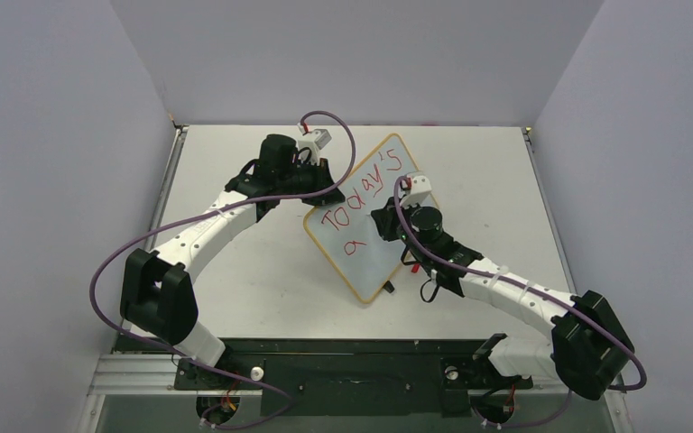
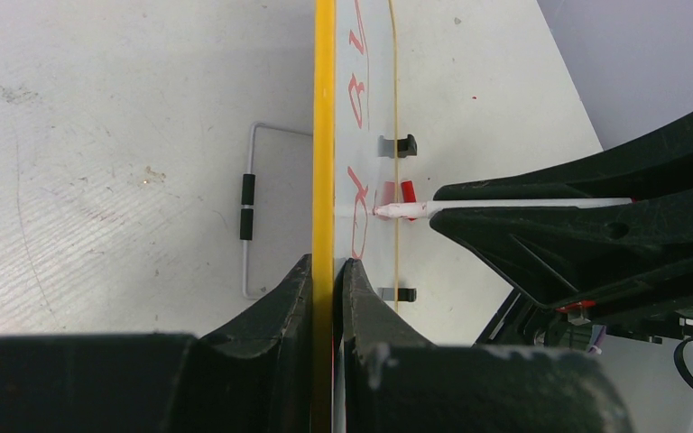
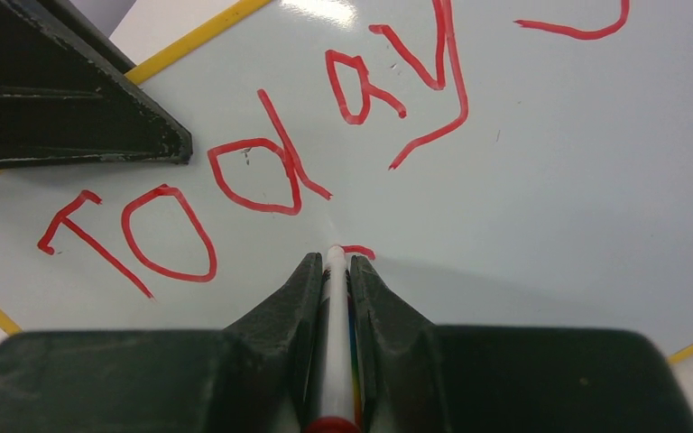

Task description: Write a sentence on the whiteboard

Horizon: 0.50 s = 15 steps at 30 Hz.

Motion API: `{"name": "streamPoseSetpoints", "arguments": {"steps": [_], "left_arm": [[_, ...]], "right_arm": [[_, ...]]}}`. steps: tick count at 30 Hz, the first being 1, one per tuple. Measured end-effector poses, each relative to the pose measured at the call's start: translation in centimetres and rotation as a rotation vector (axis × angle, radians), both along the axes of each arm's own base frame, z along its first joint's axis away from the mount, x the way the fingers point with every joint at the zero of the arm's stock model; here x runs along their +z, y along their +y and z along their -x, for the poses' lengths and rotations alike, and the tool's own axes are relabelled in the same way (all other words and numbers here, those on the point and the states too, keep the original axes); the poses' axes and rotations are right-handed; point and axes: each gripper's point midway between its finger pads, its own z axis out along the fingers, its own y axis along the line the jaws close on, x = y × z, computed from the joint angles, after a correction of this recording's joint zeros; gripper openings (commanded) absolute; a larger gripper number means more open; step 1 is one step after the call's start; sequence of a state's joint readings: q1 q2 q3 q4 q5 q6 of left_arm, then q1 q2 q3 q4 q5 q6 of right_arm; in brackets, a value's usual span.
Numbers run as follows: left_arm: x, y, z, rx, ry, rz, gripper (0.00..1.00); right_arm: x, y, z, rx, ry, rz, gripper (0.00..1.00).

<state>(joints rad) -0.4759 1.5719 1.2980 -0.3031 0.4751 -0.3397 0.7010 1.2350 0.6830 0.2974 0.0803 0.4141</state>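
Observation:
The whiteboard (image 1: 374, 263) stands tilted on the table's middle. Its yellow-orange frame (image 2: 324, 135) is clamped between my left gripper's (image 2: 325, 262) shut jaws, at the board's upper-left edge (image 1: 323, 198). The sentence (image 1: 361, 191) in red reads "Today's", with an "a" (image 1: 354, 244) on the second line. My right gripper (image 3: 335, 260) is shut on the white marker (image 3: 335, 343). Its tip touches the board below "Today" (image 3: 253, 171), beside a short fresh red stroke (image 3: 361, 251). The marker also shows in the left wrist view (image 2: 505, 205), as do two black clips (image 2: 403, 144).
A bent wire stand (image 2: 248, 207) with a black sleeve lies on the table (image 1: 262, 280) behind the board. Purple cables loop over both arms. Grey walls close in the table on the left, right and back.

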Motion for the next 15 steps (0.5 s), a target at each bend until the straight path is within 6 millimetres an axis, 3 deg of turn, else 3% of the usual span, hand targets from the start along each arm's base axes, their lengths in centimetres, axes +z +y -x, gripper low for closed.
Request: {"name": "streamPoseSetpoints", "arguments": {"steps": [8, 15], "left_arm": [[-0.1, 0.1, -0.1, 0.005, 0.001, -0.003, 0.0], [-0.1, 0.1, -0.1, 0.004, 0.002, -0.003, 0.0]], "right_arm": [[0.3, 1.4, 1.0, 0.048, -0.023, 0.012, 0.0], [-0.4, 1.4, 1.9, 0.057, -0.025, 0.022, 0.0]]}}
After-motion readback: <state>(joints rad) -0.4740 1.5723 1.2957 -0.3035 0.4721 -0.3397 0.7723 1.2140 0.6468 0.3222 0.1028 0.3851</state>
